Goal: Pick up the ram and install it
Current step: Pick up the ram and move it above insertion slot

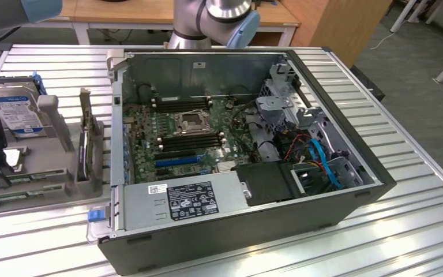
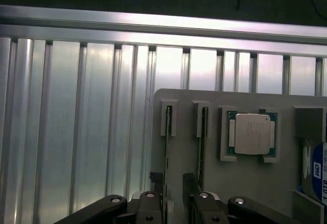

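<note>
The gripper [image 2: 172, 183] is hovering over the tray [image 2: 240, 183], its fingers [image 2: 190, 188] standing partly open, straddling a ram [image 2: 168, 127] that is sitting on edge in its slot, not gripping it.

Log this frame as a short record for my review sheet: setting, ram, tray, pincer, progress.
setting: open computer case on a slatted metal table
ram: one ram stick and a second stick stand on edge in tray slots
tray: grey tray, also holding a CPU chip and a hard drive
pincer: open, low over the tray, apparently straddling the ram stick farther from the CPU chip
progress: ram not lifted, both sticks in the tray
</note>
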Tool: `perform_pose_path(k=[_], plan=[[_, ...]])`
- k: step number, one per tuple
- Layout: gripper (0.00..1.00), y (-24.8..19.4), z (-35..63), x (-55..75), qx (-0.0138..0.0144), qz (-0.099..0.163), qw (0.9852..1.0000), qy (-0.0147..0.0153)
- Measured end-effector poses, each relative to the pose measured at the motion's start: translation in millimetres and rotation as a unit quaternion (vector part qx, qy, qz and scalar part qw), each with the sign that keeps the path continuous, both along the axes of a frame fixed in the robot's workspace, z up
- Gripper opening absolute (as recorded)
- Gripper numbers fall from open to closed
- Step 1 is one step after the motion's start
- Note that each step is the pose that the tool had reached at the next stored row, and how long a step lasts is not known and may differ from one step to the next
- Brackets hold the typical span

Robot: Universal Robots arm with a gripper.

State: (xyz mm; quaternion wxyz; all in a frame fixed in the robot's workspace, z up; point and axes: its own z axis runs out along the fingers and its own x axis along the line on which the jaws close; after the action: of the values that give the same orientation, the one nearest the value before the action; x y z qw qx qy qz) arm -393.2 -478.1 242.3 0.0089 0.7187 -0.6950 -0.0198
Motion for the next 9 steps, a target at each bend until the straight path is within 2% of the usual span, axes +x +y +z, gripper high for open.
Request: perform_pose_path(k=[9], plan=[[0.3, -0.5, -4.3, 0.0, 0.0, 0.0, 1.0, 0.0]])
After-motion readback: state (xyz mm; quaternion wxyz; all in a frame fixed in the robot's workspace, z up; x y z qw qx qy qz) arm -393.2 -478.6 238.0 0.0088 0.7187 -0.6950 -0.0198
